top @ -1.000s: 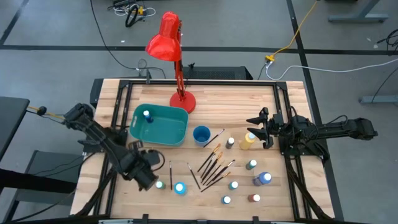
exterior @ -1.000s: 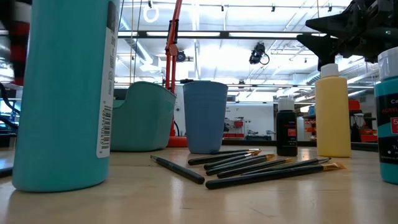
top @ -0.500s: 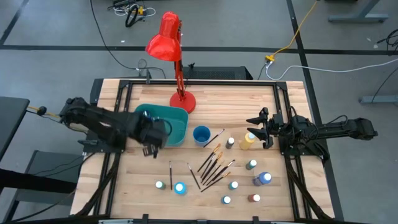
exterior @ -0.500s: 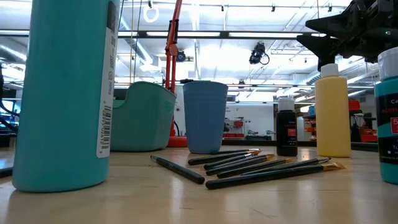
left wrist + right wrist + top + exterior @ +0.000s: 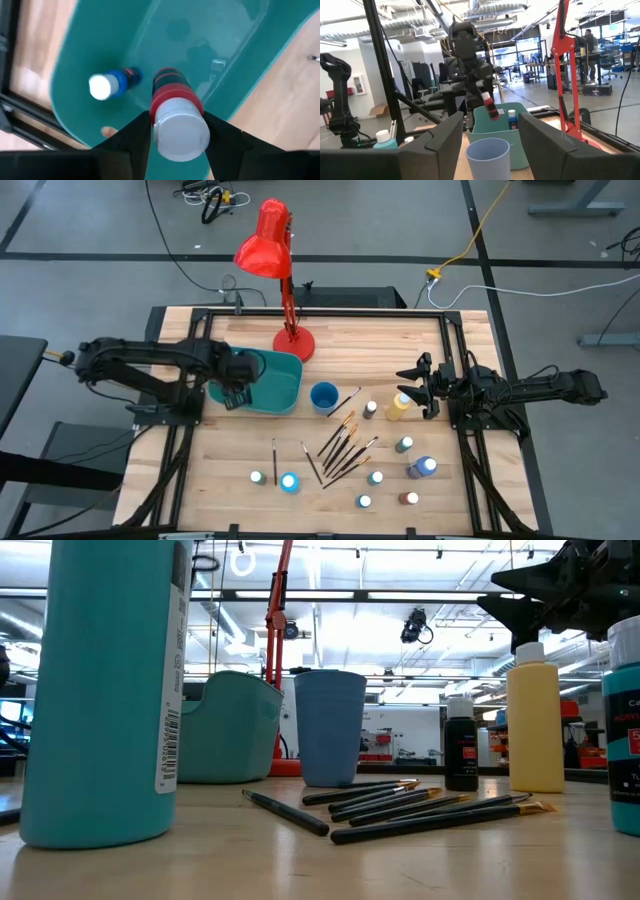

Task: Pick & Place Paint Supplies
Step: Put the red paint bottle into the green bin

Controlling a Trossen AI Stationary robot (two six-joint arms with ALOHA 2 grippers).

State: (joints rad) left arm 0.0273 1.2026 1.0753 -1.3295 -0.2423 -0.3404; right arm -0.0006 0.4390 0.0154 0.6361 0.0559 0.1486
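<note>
The red paint bottle [image 5: 175, 117] is small, light and rigid, its plastic sides slick, so I pinch it across the body below the white cap. My left gripper [image 5: 176, 131] holds it between part-spread fingers [image 5: 131, 142] over the teal bin [image 5: 285, 385], upper left of the high view. My right gripper [image 5: 415, 380] waits, spread and empty.

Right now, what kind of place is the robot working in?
Probably a big robotics lab or workshop. The wooden slatted table sits on a grey floor with loose cables, bare silver ceiling ducts run overhead, and more workbenches stand behind.
</note>
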